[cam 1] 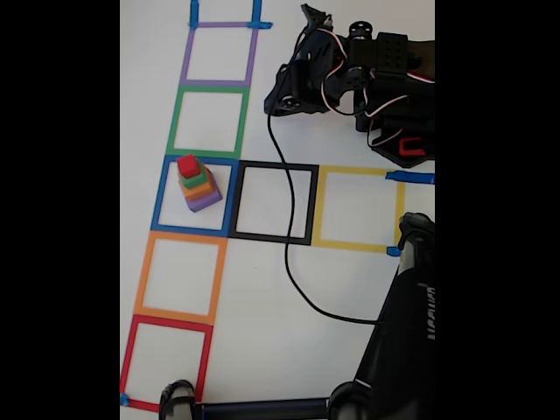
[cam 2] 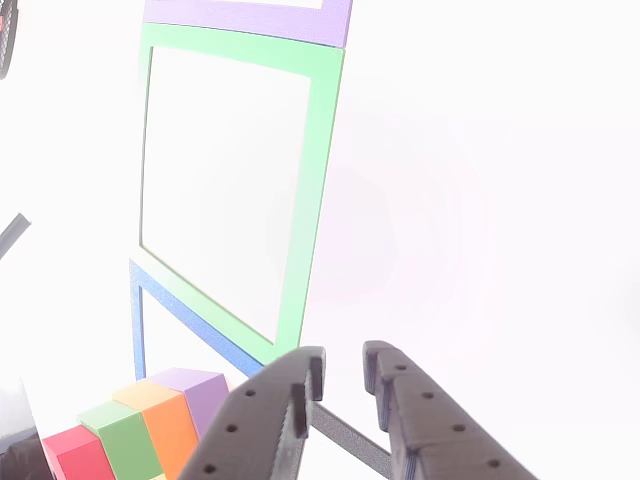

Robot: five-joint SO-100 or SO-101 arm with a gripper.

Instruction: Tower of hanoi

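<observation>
Four cubes here, one of each colour, stacked into a single tower (cam 1: 198, 185) – purple cube (cam 1: 206, 201) at the bottom, then orange cube (cam 1: 199, 190), green cube (cam 1: 194, 178), and the little red cube (cam 1: 187, 164) on top. It stands upright inside the blue tape square (cam 1: 161, 194), in its upper half in the fixed view, long axis straight up off the white table (cam 1: 262, 350).

Seven tape squares in total – purple, green, blue, orange, red down the column, black and yellow off to the side.

The claw (cam 2: 343, 372) sits near the tower with its two fingers (cam 2: 262, 420) nearly together, a narrow gap between them and nothing in it.
</observation>
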